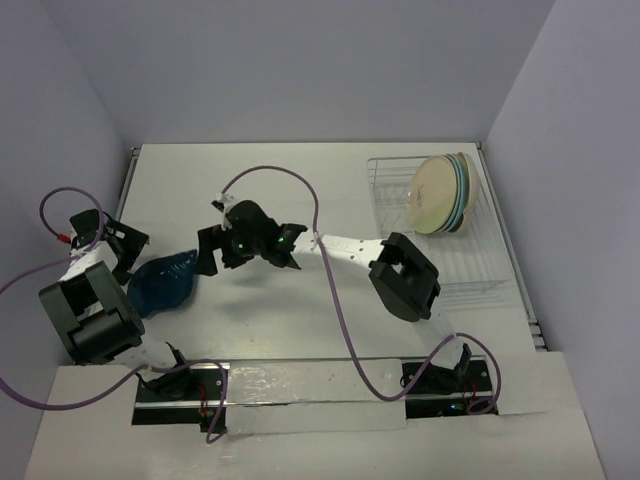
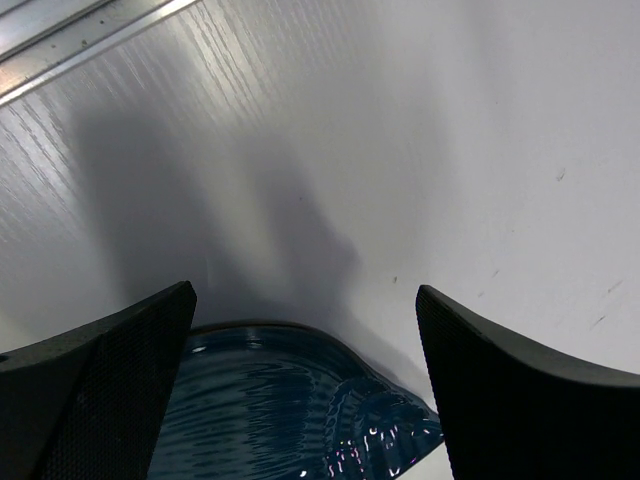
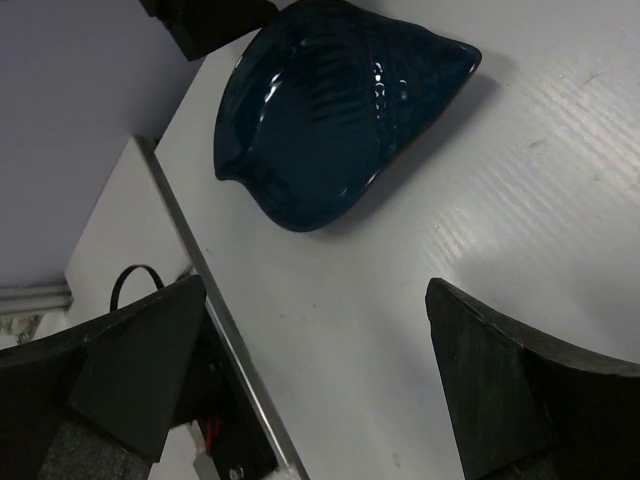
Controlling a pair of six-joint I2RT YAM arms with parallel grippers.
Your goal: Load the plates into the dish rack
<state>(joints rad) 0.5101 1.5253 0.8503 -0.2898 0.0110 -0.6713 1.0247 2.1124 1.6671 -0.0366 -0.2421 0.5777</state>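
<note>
A dark blue, shell-shaped plate [image 1: 165, 283] lies flat on the table at the left. My left gripper [image 1: 128, 250] is open just beside its left rim; in the left wrist view the plate [image 2: 290, 410] lies low between the open fingers [image 2: 305, 390], untouched. My right gripper [image 1: 208, 252] reaches across from the right and is open and empty just right of the plate, which shows at the top of the right wrist view [image 3: 330, 100]. The gripper itself [image 3: 315, 380] is over bare table. Several pale plates [image 1: 437, 195] stand upright together in the white wire dish rack [image 1: 480, 270] at the back right.
The table's left edge and a metal rail [image 3: 240, 380] lie close to the blue plate. The grey walls enclose the table on three sides. The near part of the rack holds no plates. Purple cables [image 1: 335, 300] loop over the table's middle.
</note>
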